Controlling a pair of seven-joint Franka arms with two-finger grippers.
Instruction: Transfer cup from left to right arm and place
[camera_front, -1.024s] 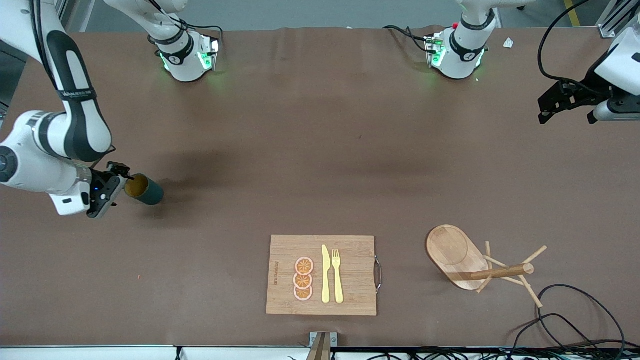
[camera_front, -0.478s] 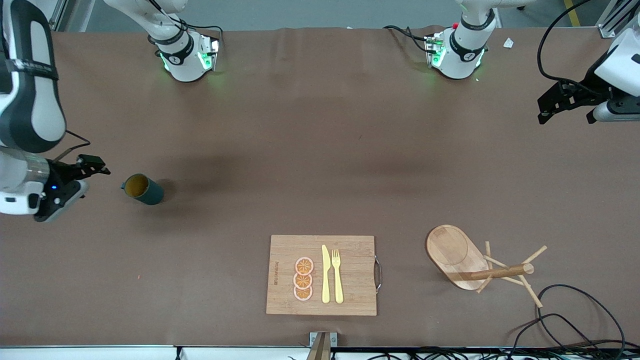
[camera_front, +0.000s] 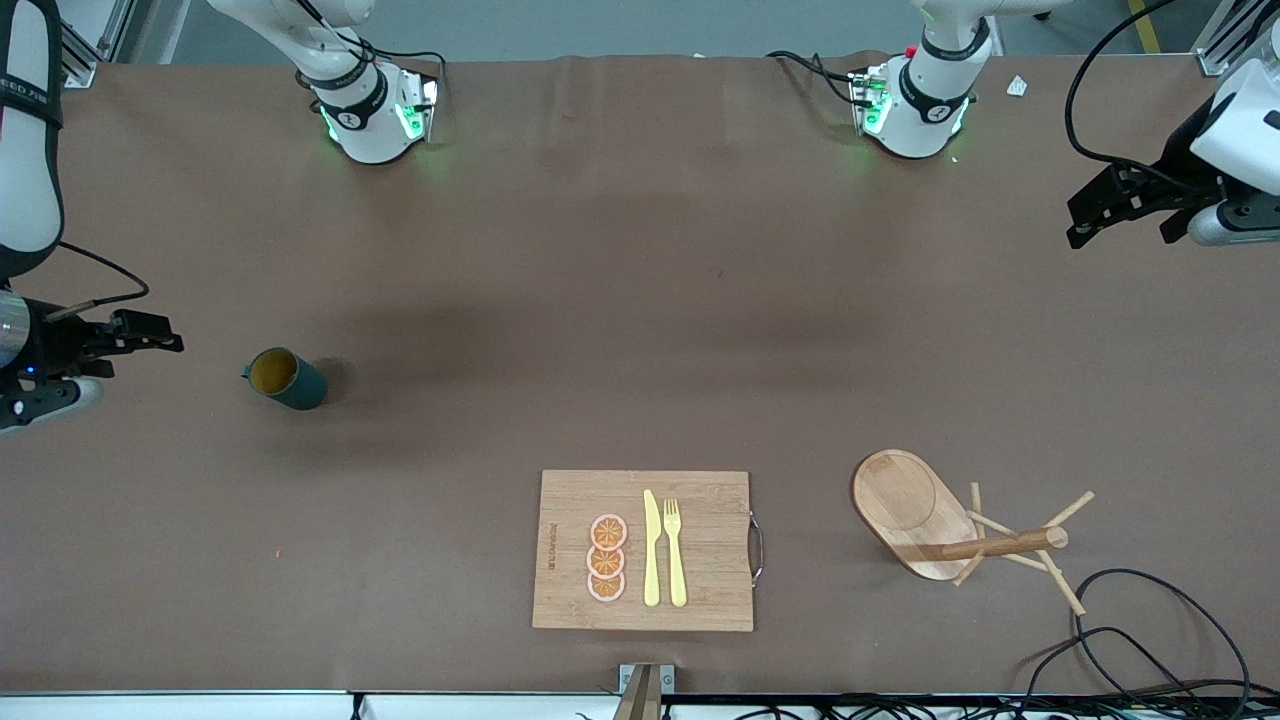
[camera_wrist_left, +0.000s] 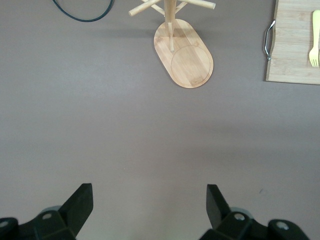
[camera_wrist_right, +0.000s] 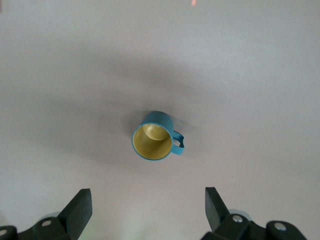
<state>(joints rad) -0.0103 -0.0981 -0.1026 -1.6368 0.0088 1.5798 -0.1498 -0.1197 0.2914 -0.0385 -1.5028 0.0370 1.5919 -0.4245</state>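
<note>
The dark teal cup (camera_front: 287, 378) stands upright on the brown table toward the right arm's end, its yellow inside showing. In the right wrist view the cup (camera_wrist_right: 156, 142) sits apart from the fingers, with its handle out to one side. My right gripper (camera_front: 140, 340) is open and empty, up over the table's edge at the right arm's end, beside the cup; it also shows in the right wrist view (camera_wrist_right: 148, 210). My left gripper (camera_front: 1078, 222) is open and empty, waiting high over the left arm's end of the table; it also shows in the left wrist view (camera_wrist_left: 150, 207).
A wooden cutting board (camera_front: 700, 500) with a yellow knife, a fork and orange slices lies near the front camera. A wooden mug tree (camera_front: 905, 500) with an oval base stands toward the left arm's end, also in the left wrist view (camera_wrist_left: 182, 50). Black cables (camera_front: 1150, 640) lie at the corner.
My right gripper has let go of the cup's rim and drawn back toward the right arm's end of the table. The cup stays standing. The left arm has hardly moved.
</note>
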